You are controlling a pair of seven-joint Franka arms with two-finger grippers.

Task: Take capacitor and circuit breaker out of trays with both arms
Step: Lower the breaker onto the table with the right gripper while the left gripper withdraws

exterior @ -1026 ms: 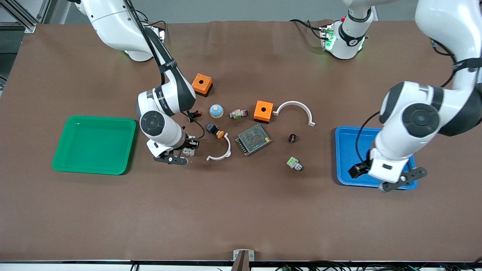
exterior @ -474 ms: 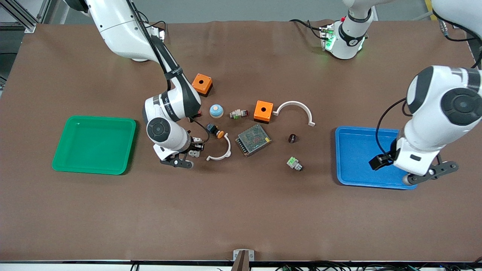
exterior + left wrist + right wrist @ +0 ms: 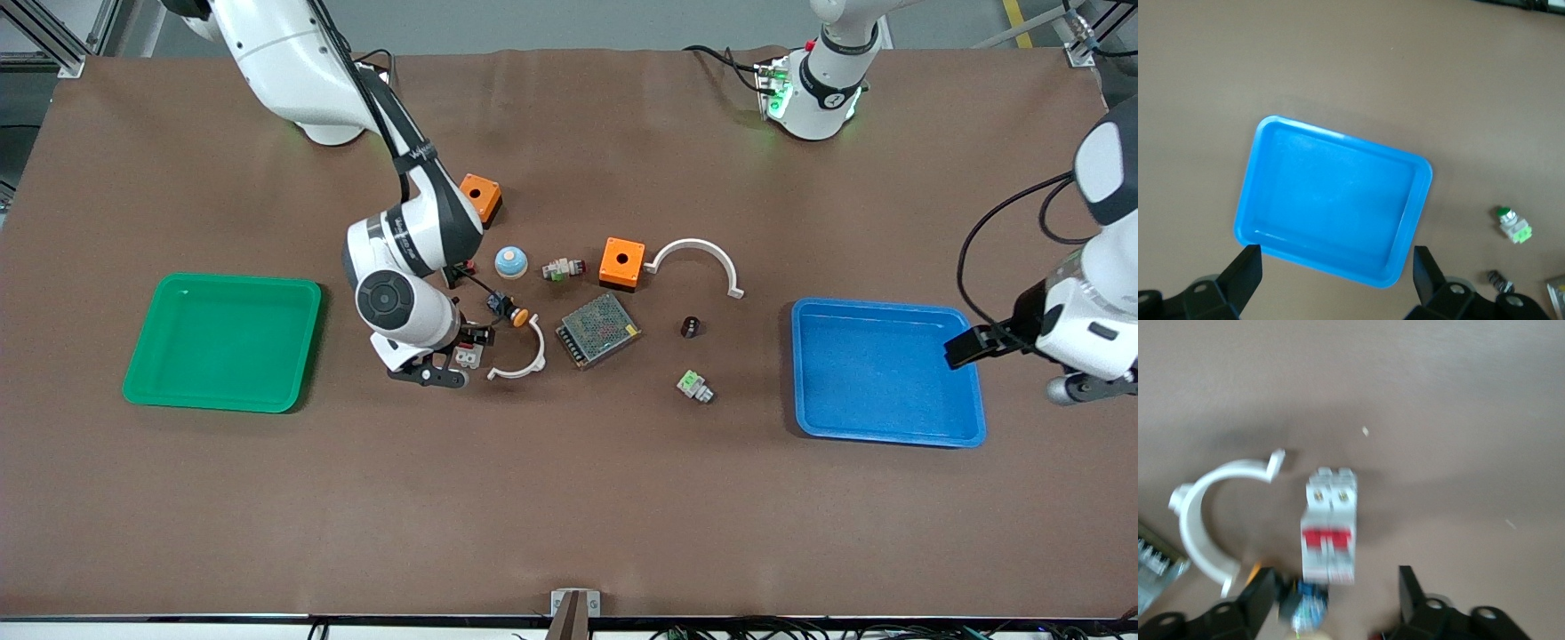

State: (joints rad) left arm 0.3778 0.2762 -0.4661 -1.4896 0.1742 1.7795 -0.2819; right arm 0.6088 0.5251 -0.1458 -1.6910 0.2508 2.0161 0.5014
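The breaker, a white-grey block with red levers, lies on the table beside a white half-ring clamp. My right gripper is open just above the breaker. In the right wrist view the breaker lies just ahead of the open gripper, not between the fingertips. The capacitor, a tiny black cylinder, stands between the mesh power supply box and the blue tray. My left gripper is open and empty off the blue tray's end; its wrist view shows the tray and the capacitor.
A green tray sits at the right arm's end. Two orange boxes, a blue-white dome, a black button with orange cap, small green-and-white connectors and a larger white half-ring lie mid-table.
The left arm has swung from over the blue tray to past its end. The right gripper has shifted a little toward the small white half-ring, over the breaker.
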